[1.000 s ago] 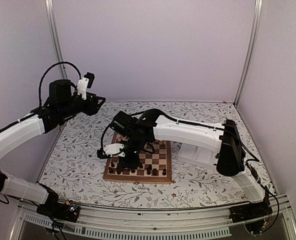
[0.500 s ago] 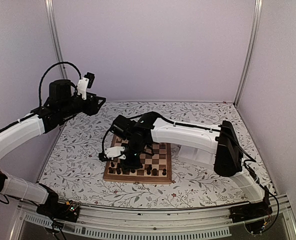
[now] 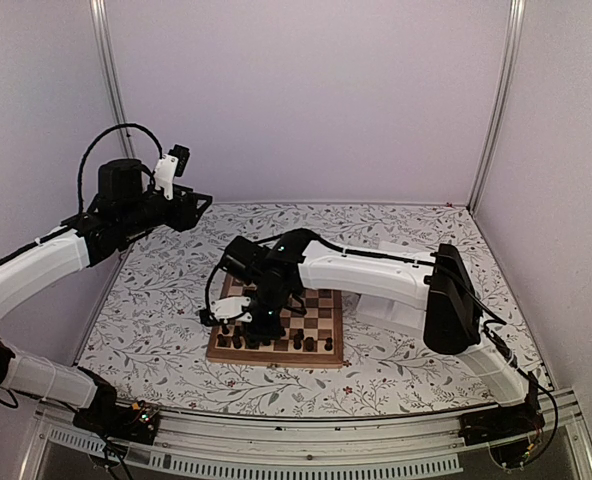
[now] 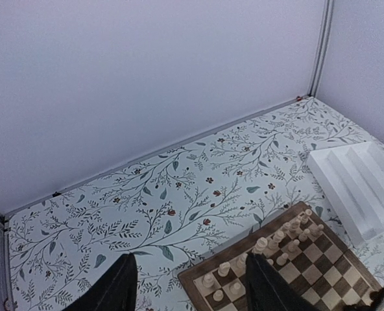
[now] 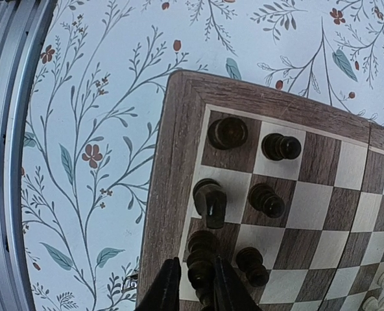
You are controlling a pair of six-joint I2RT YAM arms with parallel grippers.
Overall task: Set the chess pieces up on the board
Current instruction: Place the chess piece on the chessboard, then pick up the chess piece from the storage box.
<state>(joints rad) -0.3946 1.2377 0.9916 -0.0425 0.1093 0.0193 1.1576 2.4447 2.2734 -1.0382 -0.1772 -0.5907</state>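
Observation:
The board [image 3: 276,357] lies in the middle of the table; it also shows in the right wrist view [image 5: 178,136] and the left wrist view [image 4: 328,265]. Several dark chess pieces [image 3: 298,342] stand along its near rows. In the right wrist view a dark rook [image 5: 228,133], a knight [image 5: 210,197] and pawns [image 5: 281,147] stand at the corner. My right gripper [image 3: 252,324] [image 5: 195,288] is low over that near-left corner, opening around a tall dark piece [image 5: 202,259] that stands on an edge square. My left gripper [image 3: 202,204] [image 4: 192,288] is open and empty, high above the far left of the table.
Pale cream chessmen [image 4: 289,233] stand on the board's far rows. A white ridged tray [image 4: 357,188] lies right of the board, partly behind the right arm. The table has a floral cloth and pale walls on three sides, with a metal rail [image 5: 10,97] at the near edge.
My right gripper has moved down at the board's near-left corner and is opening around the dark piece. The left arm has not moved.

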